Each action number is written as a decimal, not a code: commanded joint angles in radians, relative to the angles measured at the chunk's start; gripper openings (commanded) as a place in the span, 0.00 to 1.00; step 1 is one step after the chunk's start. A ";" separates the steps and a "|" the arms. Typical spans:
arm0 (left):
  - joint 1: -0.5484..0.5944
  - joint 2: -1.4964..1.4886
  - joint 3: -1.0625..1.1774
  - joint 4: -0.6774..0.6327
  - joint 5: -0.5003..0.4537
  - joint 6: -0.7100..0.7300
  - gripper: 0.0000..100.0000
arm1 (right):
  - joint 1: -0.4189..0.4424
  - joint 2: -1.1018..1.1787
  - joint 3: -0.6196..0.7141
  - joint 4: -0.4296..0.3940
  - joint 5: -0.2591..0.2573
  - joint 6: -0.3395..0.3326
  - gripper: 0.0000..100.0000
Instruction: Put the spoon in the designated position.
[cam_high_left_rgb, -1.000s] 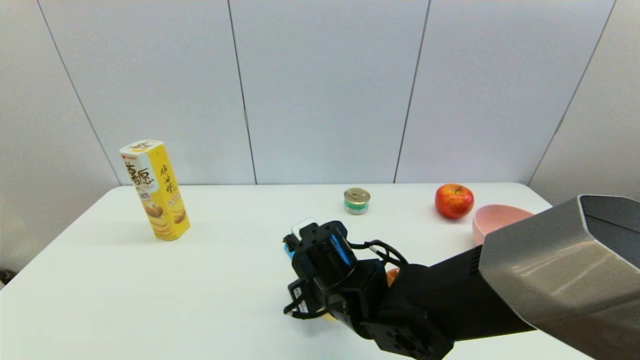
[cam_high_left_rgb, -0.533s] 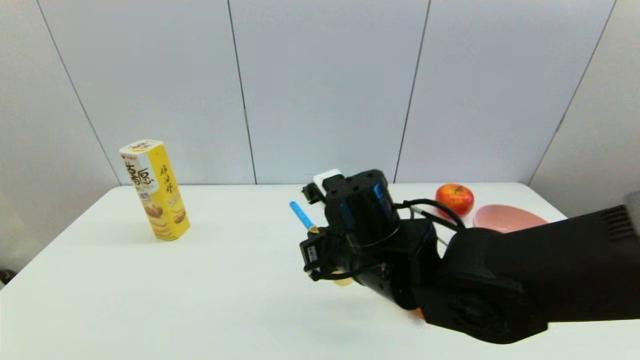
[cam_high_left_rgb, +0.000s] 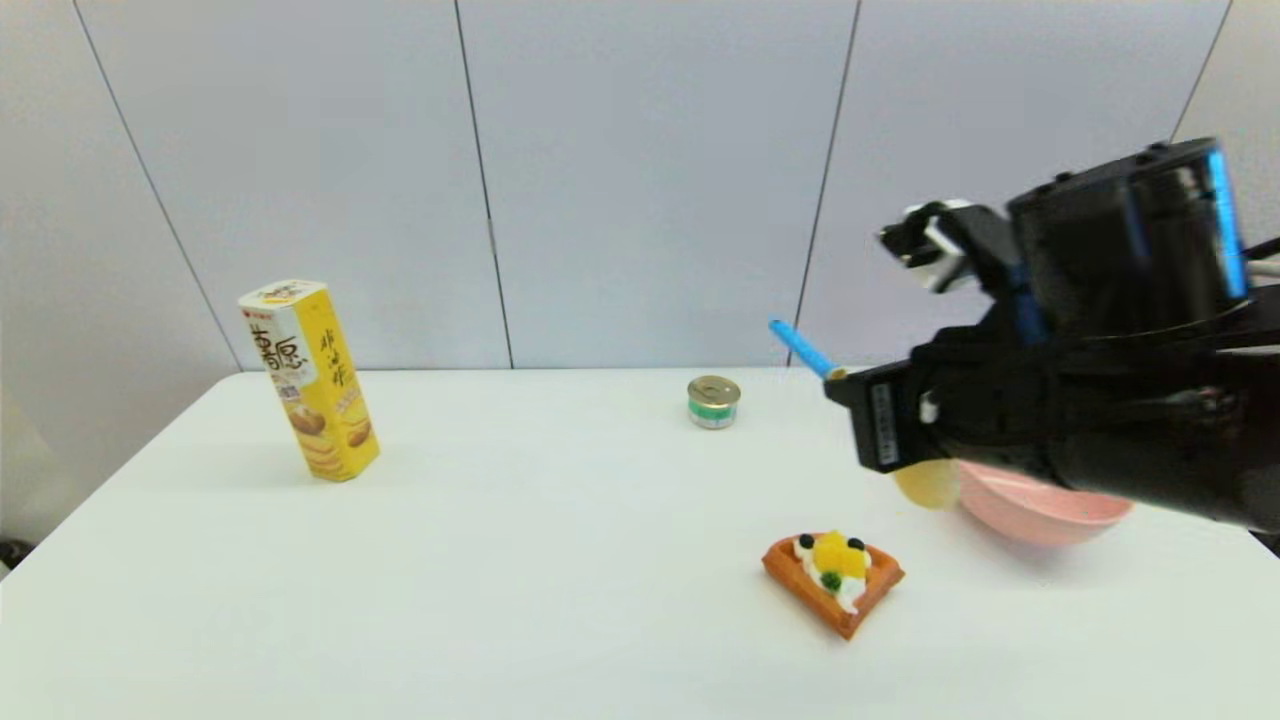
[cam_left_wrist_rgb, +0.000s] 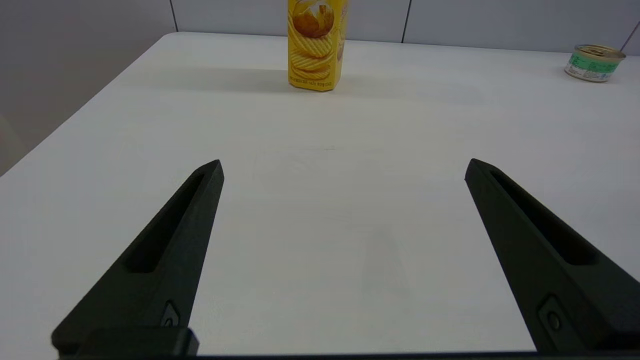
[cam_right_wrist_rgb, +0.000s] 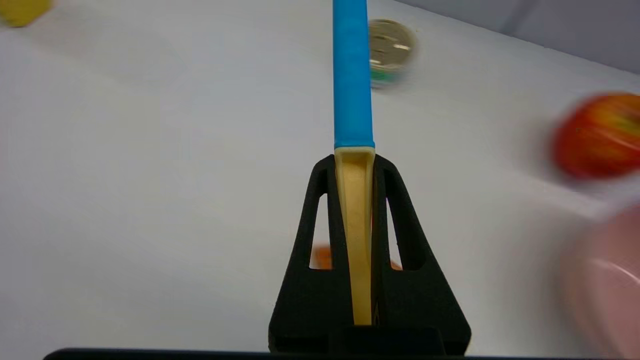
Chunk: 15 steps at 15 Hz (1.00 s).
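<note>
Since a second ago my right hand (cam_high_left_rgb: 850, 385) has swung up and away from the middle of the worktop (cam_high_left_rgb: 500, 560) toward my right, carrying the spoon (cam_right_wrist_rgb: 353, 125) with it, and that move has uncovered the waffle slice (cam_high_left_rgb: 833, 580) that my arm had been hiding. Now the right hand hangs in the air to the left of the pink bowl (cam_high_left_rgb: 1040, 510), well clear of the surface. It is clenched on the spoon: in the right wrist view the two black fingers (cam_right_wrist_rgb: 320, 240) press on either side of the pale yellow neck, and the blue handle sticks straight out past their tips. From the head view I see the handle poking up and toward my left, while the yellow bowl of the spoon hangs below the hand, just in front of the pink bowl's rim. The green tin (cam_high_left_rgb: 713, 401) sits near the far edge and the yellow snack box (cam_high_left_rgb: 308, 380) stands far off on my left. My left hand (cam_left_wrist_rgb: 345, 170) is parked low over bare worktop, fingers spread wide and holding nothing. So the pickup is done and the lift is done. What remains, I judge, is the carry to the designated position, a lowering of the spoon, and then letting go. No mark shows me where that position is.
</note>
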 joint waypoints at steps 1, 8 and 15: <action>0.000 0.001 0.002 0.001 0.000 0.000 1.00 | -0.260 -0.314 0.201 0.040 0.009 -0.045 0.00; 0.000 0.001 0.002 0.001 0.000 -0.002 1.00 | -0.523 -0.442 0.388 0.037 0.361 -0.332 0.00; 0.000 0.001 0.002 0.001 0.000 0.000 1.00 | -0.658 -0.436 0.479 0.020 0.646 -0.628 0.00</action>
